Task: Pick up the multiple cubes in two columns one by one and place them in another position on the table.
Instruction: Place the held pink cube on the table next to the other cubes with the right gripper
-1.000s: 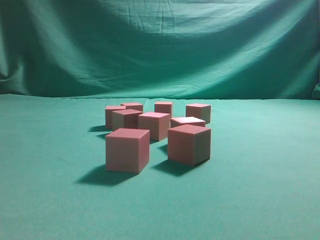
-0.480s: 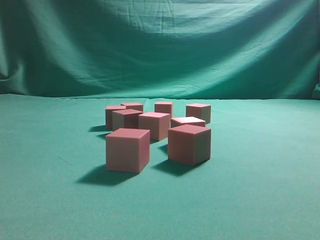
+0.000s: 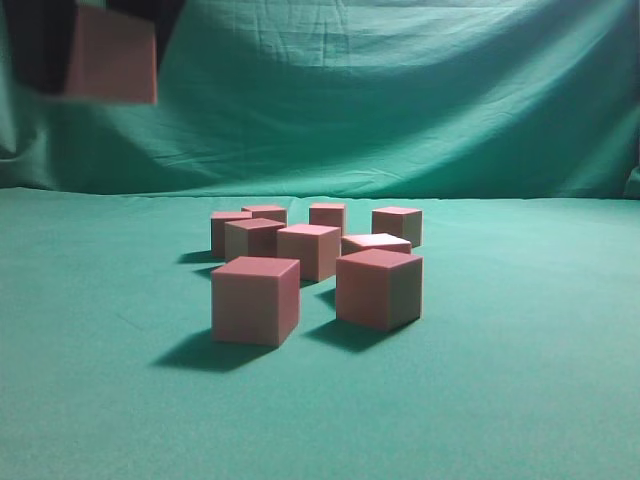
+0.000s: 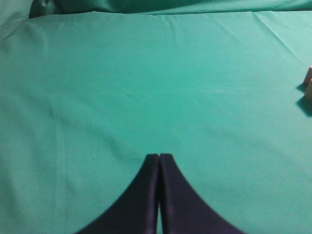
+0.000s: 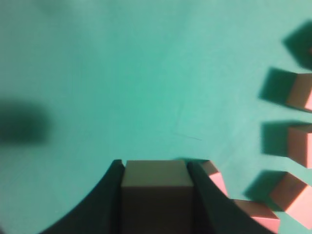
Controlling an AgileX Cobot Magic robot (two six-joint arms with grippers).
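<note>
Several pinkish-red cubes stand in two columns on the green table (image 3: pixel 520 380), the nearest two at front left (image 3: pixel 254 300) and front right (image 3: pixel 377 288). My right gripper (image 5: pixel 155 168) is shut on one cube (image 5: pixel 156 195) and holds it well above the cloth. In the exterior view that held cube (image 3: pixel 112 62) shows at the top left between dark fingers (image 3: pixel 40 50). Other cubes (image 5: pixel 300 146) lie below, to its right. My left gripper (image 4: pixel 159 156) is shut and empty over bare cloth, with cube edges (image 4: pixel 308 83) at the far right.
The draped green backdrop (image 3: pixel 400 90) rises behind the table. Green cloth stretches to the left, right and front of the cube group. A dark shadow (image 5: pixel 22 122) lies on the cloth at the left of the right wrist view.
A gripper holding a cube has come into the exterior view at the top left. The cubes on the table have not moved.
</note>
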